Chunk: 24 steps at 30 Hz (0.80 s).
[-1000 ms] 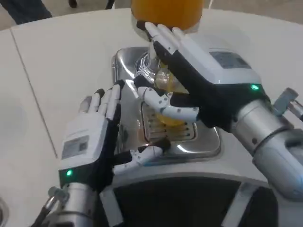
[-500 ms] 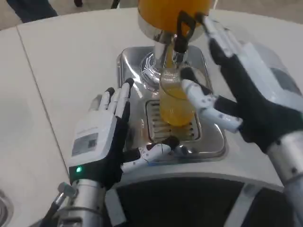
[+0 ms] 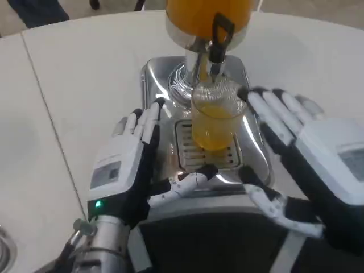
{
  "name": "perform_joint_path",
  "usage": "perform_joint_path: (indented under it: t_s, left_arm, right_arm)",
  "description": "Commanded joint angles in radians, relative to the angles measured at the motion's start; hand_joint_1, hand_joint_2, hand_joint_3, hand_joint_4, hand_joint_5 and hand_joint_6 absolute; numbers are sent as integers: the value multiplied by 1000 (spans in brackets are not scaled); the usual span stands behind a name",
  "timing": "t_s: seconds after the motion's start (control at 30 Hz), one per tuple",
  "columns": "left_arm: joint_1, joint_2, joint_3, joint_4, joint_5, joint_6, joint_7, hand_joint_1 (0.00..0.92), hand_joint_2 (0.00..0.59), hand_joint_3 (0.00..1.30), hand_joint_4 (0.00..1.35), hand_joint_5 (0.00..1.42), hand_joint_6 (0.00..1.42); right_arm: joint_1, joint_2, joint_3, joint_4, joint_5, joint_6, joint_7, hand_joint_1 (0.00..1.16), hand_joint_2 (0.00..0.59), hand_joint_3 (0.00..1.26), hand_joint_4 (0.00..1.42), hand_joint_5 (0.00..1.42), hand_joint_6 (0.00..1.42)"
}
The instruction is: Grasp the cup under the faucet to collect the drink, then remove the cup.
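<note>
White counter [image 3: 85, 74] is spread across the whole scene, with a chrome drip tray [image 3: 250, 156] set in the middle. Left hand [image 3: 128, 165] is held open just left of the tray, nothing gripped, fingers apart. Clear cup [image 3: 215, 122], partly filled with orange drink, is parked on the tray grate right under the faucet [image 3: 218, 42] of the orange dispenser [image 3: 199, 14]. Right hand [image 3: 307, 165] is kept open beside the cup, not touching.
</note>
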Motion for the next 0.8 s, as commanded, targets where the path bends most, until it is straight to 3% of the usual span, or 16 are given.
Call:
perform_joint_path:
  t_s: [0.03,0.23,0.47,0.8]
  left_arm:
    - [-6,-2,-8,25,-8,-16,25,117,63,0,0,0,10]
    - [-11,-10,-23,39,-5,-14,38,109,60,0,0,0,10]
    - [-34,-37,-27,98,-24,-17,68,91,60,0,0,0,22]
    - [-125,-85,1,202,-130,-67,109,144,54,0,0,3,26]
  right_arm:
    - [41,6,-38,-39,-52,-40,4,427,537,0,0,0,29]
    - [99,33,3,9,-159,-83,17,357,532,0,0,0,17]
    - [136,31,-65,14,-74,-86,63,340,529,0,0,0,5]
    - [244,9,-128,8,-14,-143,65,344,503,0,0,0,12]
